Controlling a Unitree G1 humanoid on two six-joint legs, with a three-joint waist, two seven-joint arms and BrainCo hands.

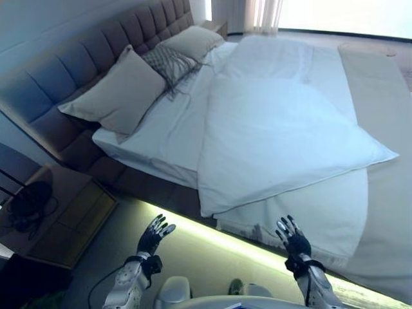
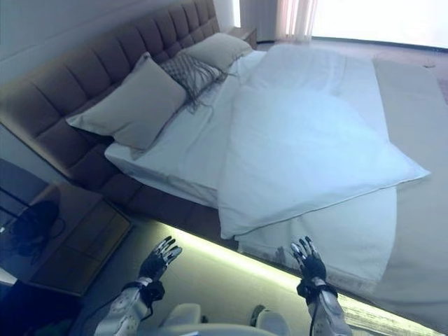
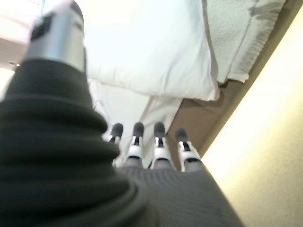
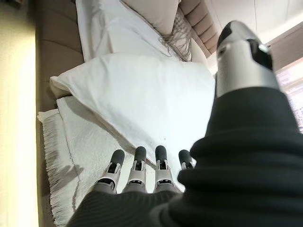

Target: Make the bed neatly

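A bed with a white sheet [image 1: 161, 129] stands before me, under a padded brown headboard [image 1: 77, 77]. A white duvet [image 1: 277, 129] lies askew across the bed, its near corner [image 1: 209, 206] hanging over the side. A white fringed blanket [image 1: 322, 219] lies under it, draped over the edge. Two beige pillows [image 1: 122, 90] [image 1: 193, 42] and a patterned cushion [image 1: 168, 63] lean by the headboard. My left hand [image 1: 154, 235] is open and empty, short of the bed's side. My right hand [image 1: 293, 237] is open and empty, just before the blanket's fringe [image 4: 52, 175].
A wooden nightstand [image 1: 58, 219] with a dark object [image 1: 26, 203] on it stands at my left beside the bed. A lit strip runs along the bed's base [image 1: 206, 235]. A beige cover [image 1: 386, 129] lies across the bed's foot. Curtains [image 1: 261, 16] hang at the back.
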